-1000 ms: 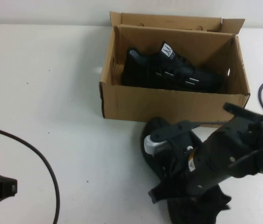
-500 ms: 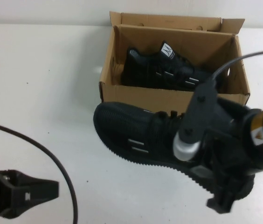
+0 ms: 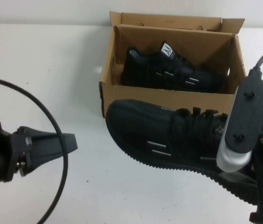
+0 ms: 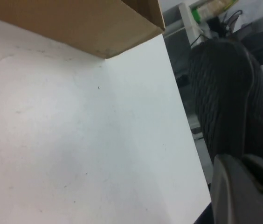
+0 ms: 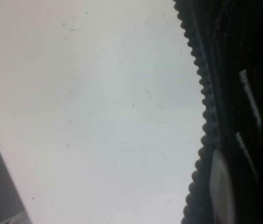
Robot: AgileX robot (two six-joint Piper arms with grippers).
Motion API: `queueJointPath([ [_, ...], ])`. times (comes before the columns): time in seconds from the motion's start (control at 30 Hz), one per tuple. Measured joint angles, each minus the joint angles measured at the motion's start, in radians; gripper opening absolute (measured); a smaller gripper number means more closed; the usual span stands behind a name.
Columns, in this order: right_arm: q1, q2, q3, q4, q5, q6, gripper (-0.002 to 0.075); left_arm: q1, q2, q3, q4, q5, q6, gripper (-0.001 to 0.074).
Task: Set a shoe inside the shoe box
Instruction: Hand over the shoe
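The shoe [image 3: 159, 135], black knit with white dashes, hangs in the air just in front of the shoe box [image 3: 169, 105], toe pointing left. My right gripper [image 3: 234, 156] is shut on its heel end. The right wrist view shows its ribbed sole [image 5: 201, 116] beside one pale finger [image 5: 220, 186]. The box stands open, with the look-alike mate [image 3: 169, 72] lying inside, white tongue label up. My left gripper [image 3: 71, 140] is shut and empty, left of the toe and apart from it. The left wrist view shows the toe [image 4: 224, 93] and a box corner [image 4: 85, 23].
The white table [image 3: 43, 70] lies bare to the left of the box. A black cable [image 3: 57, 126] loops over my left arm. The box's hinged lid [image 3: 169, 21] stands up at the back. The table edge shows in the left wrist view [image 4: 187, 140].
My right gripper has lifted the shoe off the table and turned it level before the box. My left gripper has come in from the lower left towards the toe.
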Motion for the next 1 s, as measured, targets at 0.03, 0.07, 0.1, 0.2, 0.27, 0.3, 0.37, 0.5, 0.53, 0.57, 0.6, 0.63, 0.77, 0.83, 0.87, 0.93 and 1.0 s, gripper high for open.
queueJointPath([
  [0.03,0.0,0.0,0.0,0.007,0.003,0.0,-0.0005,0.0,0.003,0.0,-0.009,-0.004,0.0,0.0001],
  [0.07,0.0,0.0,0.0,0.016,0.005,0.0,-0.0005,0.0,0.011,0.0,-0.022,-0.004,-0.002,0.0011],
  [0.1,0.0,0.0,0.0,0.023,0.007,0.0,-0.0005,0.0,0.022,0.0,-0.035,0.005,-0.01,0.0028],
  [0.2,0.0,0.0,0.0,0.032,0.011,0.0,-0.0005,0.0,0.067,0.0,-0.074,0.05,-0.024,0.012],
  [0.27,0.0,0.0,0.0,0.033,0.015,0.0,-0.0005,0.0,0.098,0.0,-0.098,0.076,-0.028,0.0207],
  [0.3,0.0,0.0,0.0,0.034,0.02,0.0,-0.0005,0.0,0.114,0.0,-0.117,0.086,-0.03,0.0262],
  [0.37,0.0,0.0,0.0,0.036,0.025,0.0,-0.0006,0.0,0.14,0.0,-0.16,0.1,-0.03,0.0373],
  [0.5,0.0,0.0,0.0,0.036,0.03,-0.002,-0.0006,0.0,0.185,0.0,-0.236,0.115,-0.03,0.0495],
  [0.53,0.0,0.0,0.0,0.038,0.03,-0.002,-0.0006,0.0,0.194,0.0,-0.241,0.118,-0.03,0.0505],
  [0.57,0.0,0.0,0.0,0.038,0.03,-0.002,-0.0006,0.0,0.204,0.0,-0.245,0.122,-0.03,0.0512],
  [0.6,0.0,0.0,0.0,0.038,0.03,-0.002,-0.0006,0.0,0.215,0.0,-0.245,0.127,-0.03,0.0517],
  [0.63,0.0,0.0,0.0,0.038,0.03,-0.002,-0.0006,0.0,0.223,0.0,-0.245,0.13,-0.03,0.052],
  [0.77,0.0,0.0,0.0,0.04,0.03,-0.002,-0.0006,-0.026,0.265,-0.002,-0.261,0.126,-0.03,0.0526],
  [0.83,0.0,0.0,0.0,0.04,0.03,-0.002,-0.0006,-0.059,0.287,-0.011,-0.265,0.114,-0.026,0.0526],
  [0.87,0.0,0.0,0.0,0.04,0.03,-0.002,-0.0006,-0.087,0.301,-0.018,-0.272,0.104,-0.023,0.0526],
  [0.93,0.0,0.0,0.0,0.04,0.03,-0.002,-0.0006,-0.132,0.328,-0.03,-0.298,0.084,-0.003,0.0527],
  [1.0,0.0,0.0,0.0,0.04,0.03,-0.002,-0.0006,-0.179,0.36,-0.048,-0.332,0.064,0.016,0.0527],
])
